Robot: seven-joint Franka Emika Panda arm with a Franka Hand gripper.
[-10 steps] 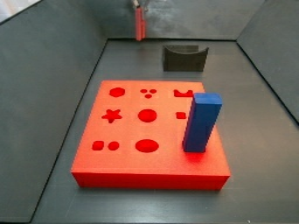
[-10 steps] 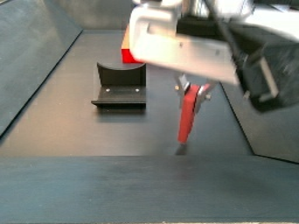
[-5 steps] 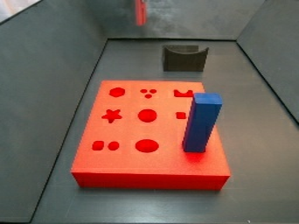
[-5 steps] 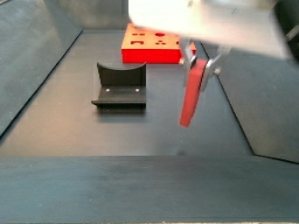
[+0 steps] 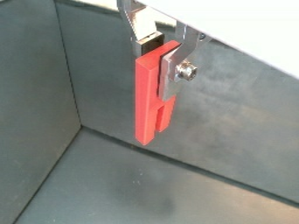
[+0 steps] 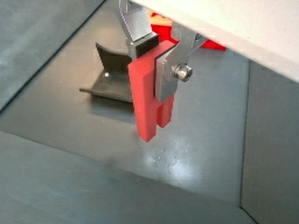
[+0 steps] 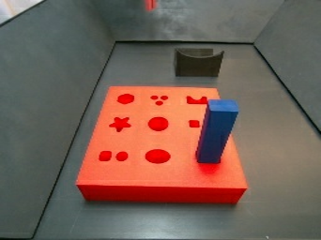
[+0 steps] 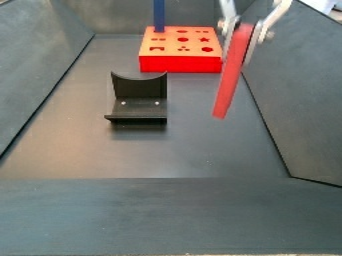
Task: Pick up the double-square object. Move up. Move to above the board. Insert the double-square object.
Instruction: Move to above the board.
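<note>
My gripper (image 5: 158,57) is shut on the double-square object (image 5: 149,96), a slim red peg that hangs straight down from the fingers in both wrist views (image 6: 149,101). In a side view the peg (image 8: 233,70) is held high above the dark floor, to the right of the fixture (image 8: 136,98) and in front of the board (image 8: 181,64). In a side view only the peg's lower tip (image 7: 152,4) shows at the top edge, far behind the board (image 7: 163,192). The board is a flat red slab with star, round and square holes.
A tall blue block (image 7: 217,131) stands upright on the board's right side; its base also shows (image 8: 158,12). The dark fixture (image 7: 198,62) stands on the floor behind the board and below the peg (image 6: 111,74). Grey walls enclose the floor.
The gripper has risen with the peg in it: the peg's tip has left the floor and climbed, almost out of the top of one side view. Board, block and fixture have not moved.
</note>
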